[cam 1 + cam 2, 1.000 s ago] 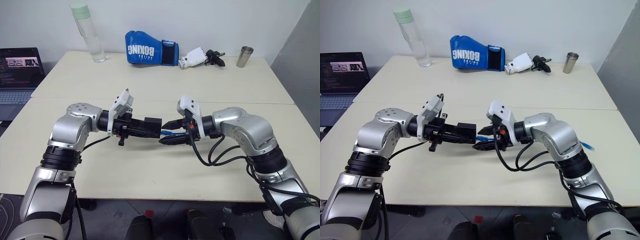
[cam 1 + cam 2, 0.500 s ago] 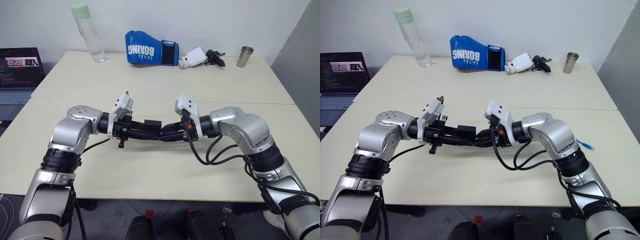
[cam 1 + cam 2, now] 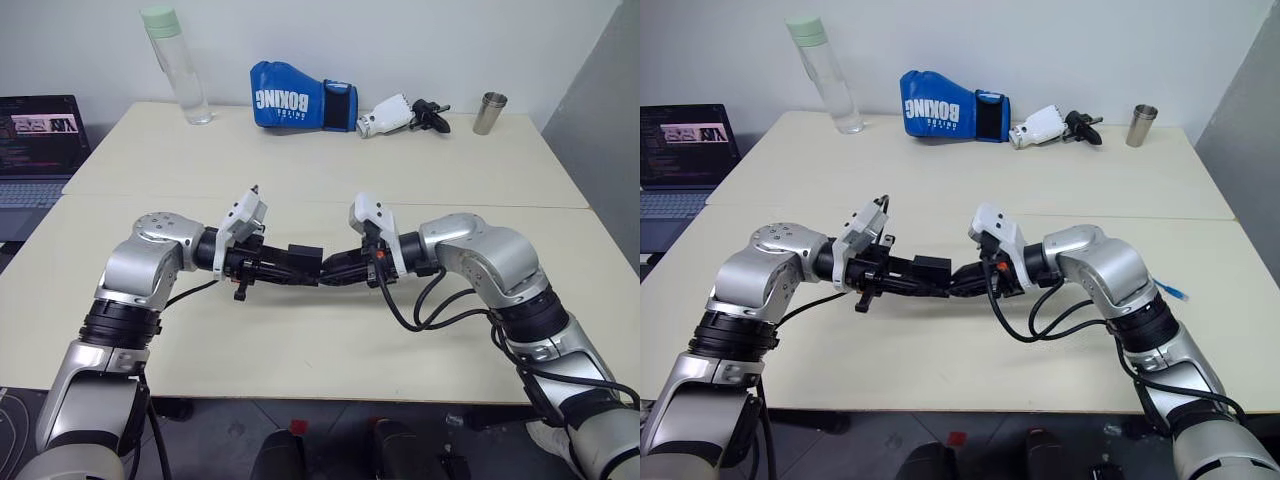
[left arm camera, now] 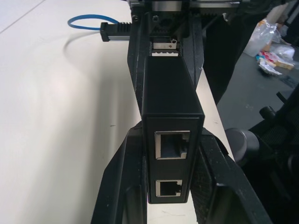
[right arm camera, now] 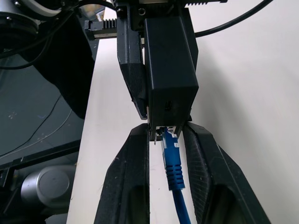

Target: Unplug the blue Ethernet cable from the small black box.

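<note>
Head views: you've got the small black box (image 3: 303,251) held up over the table (image 3: 420,170) w/ the left tool (image 3: 285,265), fingers clamped on its long sides. The right tool (image 3: 335,270) meets it head-on from the other side. Box looks rigid, light and smooth-sided, so it could slide in the grip if you pull hard. The blue Ethernet cable (image 3: 1171,291) is thin and floppy; a bit of its far end lies on the table by the right forearm.

Left wrist view: box sits squarely between the left tool's fingers (image 4: 122,182), both pressed against it. The facing end has two open ports, nothing plugged there. A blue loop of cable hangs above the table beyond.

Right wrist view: the plug end of the cable goes into the box's near face, blue boot just below the port. The right tool's fingers (image 5: 133,177) stand either side of the boot, close but w/ a sliver of gap showing; I can't tell if they pinch it.

Take hold at the boot/plug, not the soft cord: the cord would stretch or kink, and the clear plug likely has a latch tab needing a press before it frees. Pull straight along the box's axis.
</note>
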Robot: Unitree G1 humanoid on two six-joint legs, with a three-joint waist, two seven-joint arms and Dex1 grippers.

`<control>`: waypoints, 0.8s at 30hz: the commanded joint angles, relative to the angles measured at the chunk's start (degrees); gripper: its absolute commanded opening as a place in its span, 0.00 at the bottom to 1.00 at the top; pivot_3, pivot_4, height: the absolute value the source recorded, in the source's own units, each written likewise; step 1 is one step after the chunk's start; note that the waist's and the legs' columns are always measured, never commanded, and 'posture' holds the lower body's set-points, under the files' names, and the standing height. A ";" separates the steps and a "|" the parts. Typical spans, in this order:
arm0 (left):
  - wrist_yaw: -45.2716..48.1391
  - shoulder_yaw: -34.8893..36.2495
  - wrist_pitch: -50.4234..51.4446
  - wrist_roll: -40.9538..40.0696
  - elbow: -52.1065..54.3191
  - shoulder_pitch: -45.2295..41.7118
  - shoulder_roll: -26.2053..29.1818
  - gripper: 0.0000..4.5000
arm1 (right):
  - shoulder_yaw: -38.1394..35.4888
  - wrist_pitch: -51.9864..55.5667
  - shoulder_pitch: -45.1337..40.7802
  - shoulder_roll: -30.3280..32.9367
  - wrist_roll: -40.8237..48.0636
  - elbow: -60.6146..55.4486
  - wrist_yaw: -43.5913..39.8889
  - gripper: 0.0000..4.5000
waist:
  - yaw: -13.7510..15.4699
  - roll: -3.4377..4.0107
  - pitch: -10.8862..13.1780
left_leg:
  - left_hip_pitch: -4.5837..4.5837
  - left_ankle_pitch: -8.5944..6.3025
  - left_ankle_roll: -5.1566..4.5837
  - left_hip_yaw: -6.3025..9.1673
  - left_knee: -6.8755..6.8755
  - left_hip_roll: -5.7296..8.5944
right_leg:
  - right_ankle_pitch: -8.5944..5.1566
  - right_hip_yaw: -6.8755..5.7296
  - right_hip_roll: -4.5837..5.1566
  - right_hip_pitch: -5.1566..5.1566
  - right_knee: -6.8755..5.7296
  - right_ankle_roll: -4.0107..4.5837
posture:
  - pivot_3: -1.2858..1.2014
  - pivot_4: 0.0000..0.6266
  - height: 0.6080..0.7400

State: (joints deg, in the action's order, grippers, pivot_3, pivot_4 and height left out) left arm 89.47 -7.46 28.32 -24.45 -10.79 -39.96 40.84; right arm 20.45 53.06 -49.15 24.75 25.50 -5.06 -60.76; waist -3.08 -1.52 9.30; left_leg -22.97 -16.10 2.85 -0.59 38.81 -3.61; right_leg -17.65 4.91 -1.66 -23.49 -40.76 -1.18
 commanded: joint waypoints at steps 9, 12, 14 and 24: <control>-1.15 1.52 0.23 -0.27 1.70 -0.35 1.35 0.18 | -0.07 -0.36 -1.34 0.21 1.74 -2.14 -3.01 0.38 | -0.01 0.00 0.03 | 0.00 0.00 0.00 0.01 0.00 -0.01 | 0.00 0.00 -0.01 0.00 0.00 0.01 | 0.52 0.24 1.00; -1.18 1.42 0.32 -0.37 1.86 -0.33 1.49 0.18 | 0.00 -0.20 -1.32 0.28 1.77 -2.31 -3.34 0.43 | -0.01 0.00 0.03 | 0.00 0.00 0.00 0.02 0.00 -0.01 | 0.00 -0.01 -0.01 0.00 0.00 0.01 | 0.52 0.24 1.00; -1.16 1.38 0.42 -0.42 2.02 -0.31 1.56 0.18 | -0.13 -0.15 -1.32 0.28 1.88 -2.32 -3.38 0.43 | -0.01 0.01 0.05 | -0.01 0.00 0.00 0.02 0.00 -0.01 | -0.01 0.00 -0.01 0.00 0.00 0.01 | 0.52 0.24 1.00; -0.64 0.98 1.03 -0.56 2.92 -0.06 1.68 0.18 | 0.29 -1.08 -1.83 0.23 1.13 -0.89 -3.75 0.43 | -0.02 0.00 0.11 | -0.01 0.00 -0.01 0.03 -0.01 -0.01 | -0.01 -0.01 -0.02 0.00 0.00 0.02 | 0.52 0.24 1.00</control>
State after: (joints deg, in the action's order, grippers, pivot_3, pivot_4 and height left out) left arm 89.30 -7.49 29.51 -24.54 -9.49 -39.82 41.54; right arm 20.71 53.04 -49.18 24.92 25.88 -5.00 -62.85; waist -3.09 -1.52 9.41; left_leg -22.97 -16.10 2.85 -0.57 38.80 -3.62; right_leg -17.66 4.90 -1.68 -23.50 -40.76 -1.16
